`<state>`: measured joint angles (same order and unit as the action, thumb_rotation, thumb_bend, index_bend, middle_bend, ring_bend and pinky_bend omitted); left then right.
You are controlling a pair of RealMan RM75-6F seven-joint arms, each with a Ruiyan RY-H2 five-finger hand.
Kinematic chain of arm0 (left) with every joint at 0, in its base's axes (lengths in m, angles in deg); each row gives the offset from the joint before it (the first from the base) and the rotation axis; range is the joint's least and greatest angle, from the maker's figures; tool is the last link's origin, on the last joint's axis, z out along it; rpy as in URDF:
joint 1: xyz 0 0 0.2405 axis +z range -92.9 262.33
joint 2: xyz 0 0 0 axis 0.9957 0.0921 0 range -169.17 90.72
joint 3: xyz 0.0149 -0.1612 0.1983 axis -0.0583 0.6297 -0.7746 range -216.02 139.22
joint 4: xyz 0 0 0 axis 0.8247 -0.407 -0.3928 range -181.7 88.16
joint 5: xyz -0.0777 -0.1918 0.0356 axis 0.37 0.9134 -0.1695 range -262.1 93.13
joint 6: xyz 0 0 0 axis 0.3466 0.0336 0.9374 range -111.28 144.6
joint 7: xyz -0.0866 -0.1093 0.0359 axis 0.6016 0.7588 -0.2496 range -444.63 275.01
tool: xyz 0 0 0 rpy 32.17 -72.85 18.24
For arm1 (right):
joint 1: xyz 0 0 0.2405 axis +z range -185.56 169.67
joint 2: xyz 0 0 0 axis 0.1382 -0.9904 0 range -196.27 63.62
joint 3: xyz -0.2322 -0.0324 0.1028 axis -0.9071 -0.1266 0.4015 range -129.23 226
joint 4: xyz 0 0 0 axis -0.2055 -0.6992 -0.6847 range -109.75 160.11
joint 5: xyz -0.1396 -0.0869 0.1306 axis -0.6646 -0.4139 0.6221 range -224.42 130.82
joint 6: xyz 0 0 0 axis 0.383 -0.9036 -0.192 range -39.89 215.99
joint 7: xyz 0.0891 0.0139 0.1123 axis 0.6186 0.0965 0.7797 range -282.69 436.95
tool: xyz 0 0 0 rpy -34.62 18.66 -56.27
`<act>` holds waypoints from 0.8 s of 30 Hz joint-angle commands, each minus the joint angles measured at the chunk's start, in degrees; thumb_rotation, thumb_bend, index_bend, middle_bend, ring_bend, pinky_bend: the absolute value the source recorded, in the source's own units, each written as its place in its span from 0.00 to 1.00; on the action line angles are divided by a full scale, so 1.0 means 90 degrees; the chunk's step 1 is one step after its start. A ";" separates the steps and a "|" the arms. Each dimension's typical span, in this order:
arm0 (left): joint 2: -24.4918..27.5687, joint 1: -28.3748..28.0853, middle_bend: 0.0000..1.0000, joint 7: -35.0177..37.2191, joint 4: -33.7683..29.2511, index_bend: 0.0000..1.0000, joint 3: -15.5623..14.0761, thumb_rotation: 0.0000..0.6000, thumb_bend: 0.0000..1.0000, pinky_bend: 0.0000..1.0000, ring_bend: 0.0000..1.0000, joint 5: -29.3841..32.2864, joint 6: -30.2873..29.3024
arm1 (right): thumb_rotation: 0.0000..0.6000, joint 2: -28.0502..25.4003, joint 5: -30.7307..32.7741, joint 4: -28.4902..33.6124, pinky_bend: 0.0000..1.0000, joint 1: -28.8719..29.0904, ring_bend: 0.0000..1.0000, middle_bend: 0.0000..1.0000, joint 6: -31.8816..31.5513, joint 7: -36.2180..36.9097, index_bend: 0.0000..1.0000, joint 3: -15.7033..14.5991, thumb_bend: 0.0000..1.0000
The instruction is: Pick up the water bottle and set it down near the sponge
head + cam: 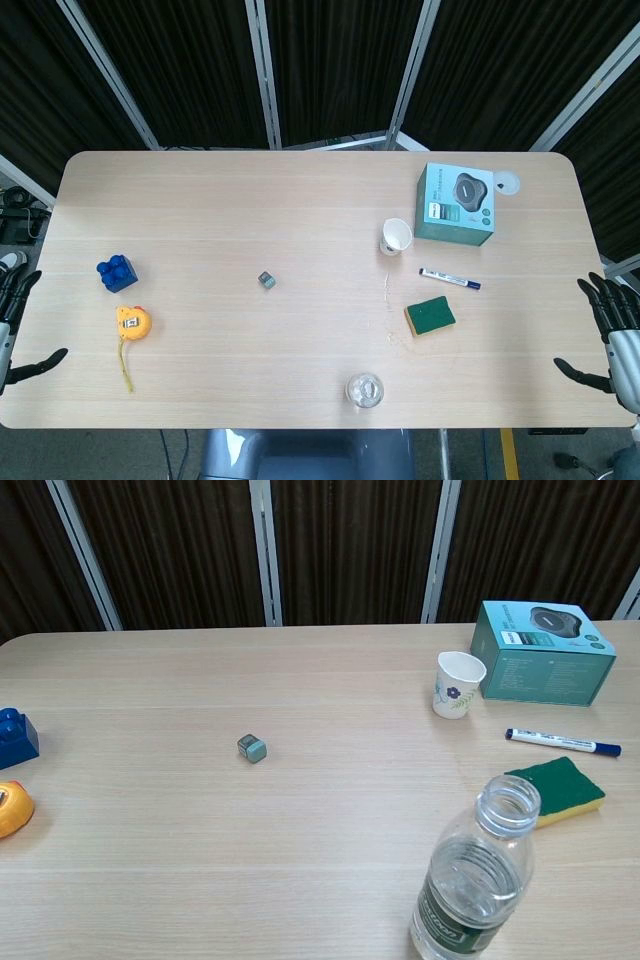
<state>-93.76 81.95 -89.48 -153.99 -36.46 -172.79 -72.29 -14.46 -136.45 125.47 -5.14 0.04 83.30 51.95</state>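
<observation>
A clear, uncapped water bottle (365, 390) stands upright near the table's front edge; the chest view shows the bottle (476, 880) with a dark green label low on its body. The sponge (430, 315), green on top with a yellow base, lies a short way behind and to the right of it, and the same sponge (556, 788) shows in the chest view. My left hand (12, 325) hangs off the table's left edge with fingers spread, holding nothing. My right hand (612, 335) sits at the right edge, fingers apart and empty. Both hands are far from the bottle.
A paper cup (395, 237), a teal box (457, 203) and a blue-capped marker (449, 278) lie behind the sponge. A small grey cube (267, 280) sits mid-table. A blue block (117, 272) and a yellow tape measure (132, 323) are at the left.
</observation>
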 commanded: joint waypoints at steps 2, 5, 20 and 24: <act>0.0004 0.0000 0.00 0.0012 0.0005 0.00 -0.0001 1.00 0.00 0.00 0.00 0.0007 0.0010 | 1.00 -0.0011 0.0012 0.0013 0.00 0.0004 0.00 0.00 0.0013 0.0011 0.00 0.0000 0.00; 0.0011 -0.0002 0.00 0.0039 0.0019 0.00 -0.0004 1.00 0.00 0.00 0.00 0.0035 0.0039 | 1.00 -0.0079 0.0021 0.0098 0.00 0.0019 0.00 0.00 0.0046 0.0162 0.00 0.0006 0.00; -0.0092 -0.0137 0.00 -0.0045 -0.0063 0.00 0.0107 1.00 0.00 0.00 0.00 0.0151 0.0182 | 1.00 0.0938 -0.2166 -0.3307 0.00 0.1588 0.00 0.00 0.1721 0.4929 0.00 -0.1029 0.00; -0.0214 -0.0184 0.00 -0.0329 -0.0047 0.00 0.0165 1.00 0.00 0.00 0.00 0.0381 0.0274 | 1.00 0.1785 -0.2685 -0.4403 0.00 0.1962 0.00 0.00 0.1535 0.5783 0.00 -0.1337 0.00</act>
<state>-95.16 80.52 -91.51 -154.51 -35.24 -170.19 -70.24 -7.48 -152.28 97.91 6.97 13.63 126.10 44.59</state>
